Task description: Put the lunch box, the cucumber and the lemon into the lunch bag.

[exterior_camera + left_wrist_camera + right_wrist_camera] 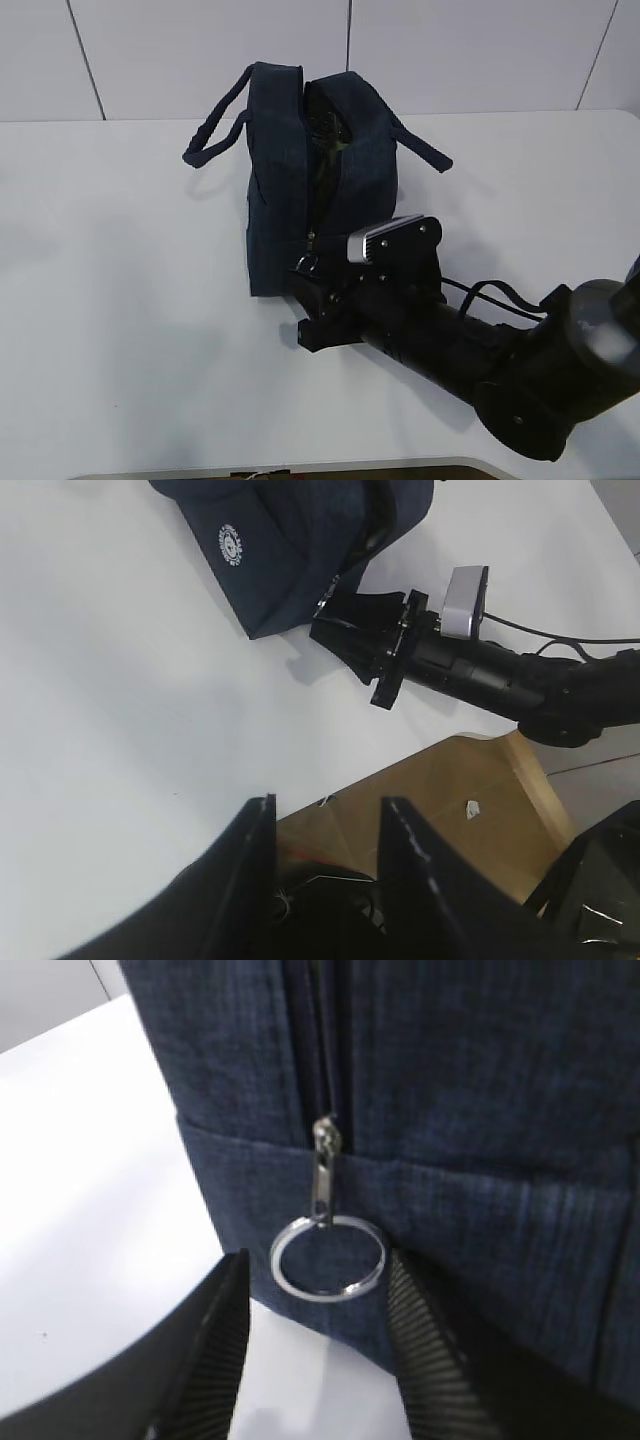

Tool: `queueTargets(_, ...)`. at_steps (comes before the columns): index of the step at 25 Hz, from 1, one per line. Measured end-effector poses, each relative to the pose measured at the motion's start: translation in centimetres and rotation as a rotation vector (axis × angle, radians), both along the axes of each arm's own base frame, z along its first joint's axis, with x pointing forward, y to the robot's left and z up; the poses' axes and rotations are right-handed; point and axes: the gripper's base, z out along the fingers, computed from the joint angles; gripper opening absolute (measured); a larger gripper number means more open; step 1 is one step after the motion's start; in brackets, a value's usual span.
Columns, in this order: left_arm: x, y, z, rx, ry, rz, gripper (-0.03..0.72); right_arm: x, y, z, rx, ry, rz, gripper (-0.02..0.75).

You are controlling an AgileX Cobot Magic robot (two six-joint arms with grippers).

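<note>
Right gripper (315, 1360) parted, both fingers flanking the metal ring pull (327, 1255) without pinching it; ring hanging free in the gap, flat against the fabric, dangling from the zipper slider (324, 1140) just above. Nothing held. Pressed low against the near end wall of the lunch bag (300, 190), at the foot of the zipper seam. Ring dead ahead of the fingertips and slightly above them; zipper line rising straight up the end wall and then running away over the top, so the bag's long axis pointing away from this claw. Top of the bag gaping, something dark green glimpsed inside, possibly the cucumber, though too shadowed to say. No lunch box or lemon anywhere on the table (120, 300), so probably inside already. Clearly the nearer arm for any work on the zipper.

Left gripper (325, 825) well apart, raised over the near table edge, fingers partly spread and empty, looking across at the bag from far off.
</note>
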Motion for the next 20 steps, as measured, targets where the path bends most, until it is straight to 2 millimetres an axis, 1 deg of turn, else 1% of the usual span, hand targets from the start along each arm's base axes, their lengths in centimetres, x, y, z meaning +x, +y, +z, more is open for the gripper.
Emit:
queueTargets(6,-0.02,-0.03,0.01,-0.004,0.001,-0.002,0.249,-0.12,0.24,0.29,0.015,-0.031,0.031,0.375)
queueTargets(13,-0.02,-0.03,0.01,-0.004,0.001,-0.002,0.249,-0.75,0.90,0.29,-0.006,-0.051,0.141,0.375)
queueTargets(15,-0.02,-0.05,0.02,-0.006,0.002,-0.002,0.249,-0.71,0.87,0.31,-0.003,-0.051,0.135,0.375)
queueTargets(20,-0.02,-0.05,0.02,-0.006,0.002,-0.002,0.249,-0.22,0.38,0.36,0.016,-0.040,0.052,0.375)
